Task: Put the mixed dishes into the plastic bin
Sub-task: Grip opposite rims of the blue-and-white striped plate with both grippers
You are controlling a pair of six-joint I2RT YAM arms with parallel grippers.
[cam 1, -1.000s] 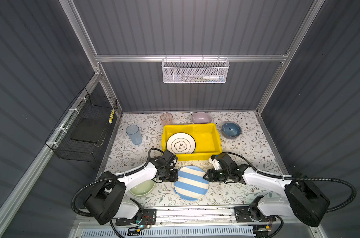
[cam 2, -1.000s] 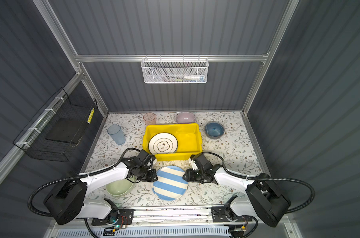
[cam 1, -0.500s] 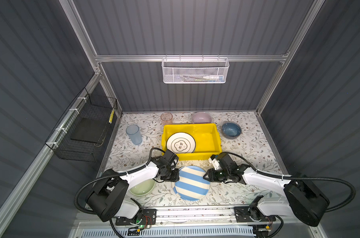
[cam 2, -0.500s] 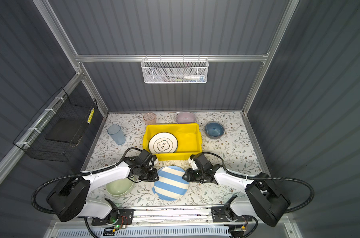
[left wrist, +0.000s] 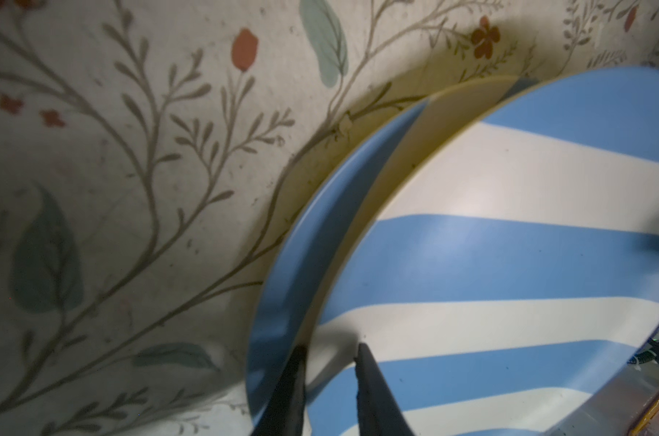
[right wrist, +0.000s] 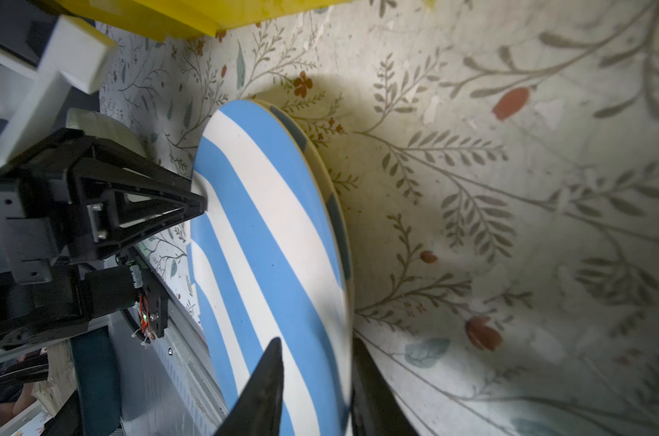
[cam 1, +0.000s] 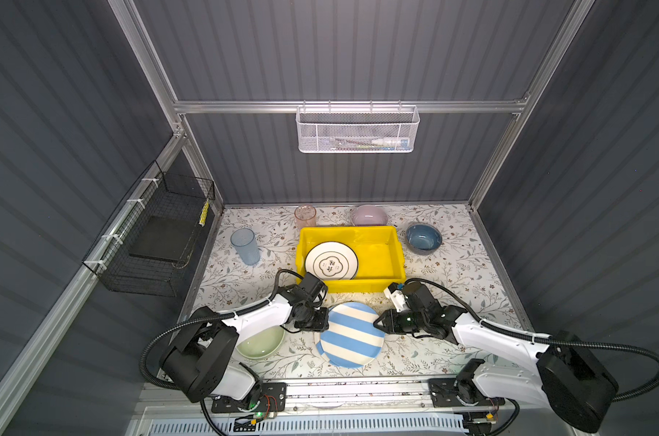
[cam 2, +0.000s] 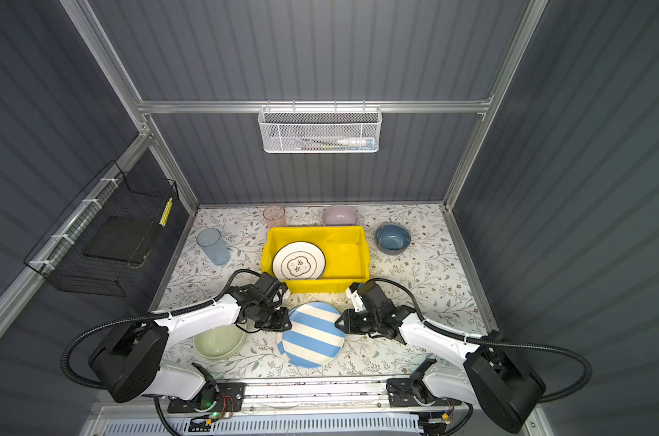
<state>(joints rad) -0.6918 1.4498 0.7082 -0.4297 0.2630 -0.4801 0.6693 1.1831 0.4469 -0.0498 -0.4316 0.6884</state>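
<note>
Closure on the right side was the one real change. Over the last second the jaws of my right gripper (right wrist: 316,343) drew in around the near rim of the upper striped plate (cam 1: 352,334). One finger lay over its striped face and the other sat on the table side of the rim. I could not tell whether they had bitten yet, or whether the lower striped plate (left wrist: 282,264) was caught between them too.

My left gripper (left wrist: 329,351) had hardly altered. It was clamped on the opposite rim of the upper striped plate, with one finger slid into the gap above the lower striped plate and the other on top. That edge was tipped up, and a shadow showed between the two plates.

In both top views the pair sat where it had a second before, on the floral table, just in front of the yellow bin (cam 1: 397,256). Only the white emblem plate (cam 1: 331,260) lay inside the bin.

I judged this to be the last beat before a two-handed lift, so the task was early. The pale green bowl (cam 1: 260,341), lilac bowl (cam 1: 369,216), blue bowl (cam 1: 423,237), pink tumbler (cam 1: 305,216) and blue tumbler (cam 1: 245,247) all stood outside.
</note>
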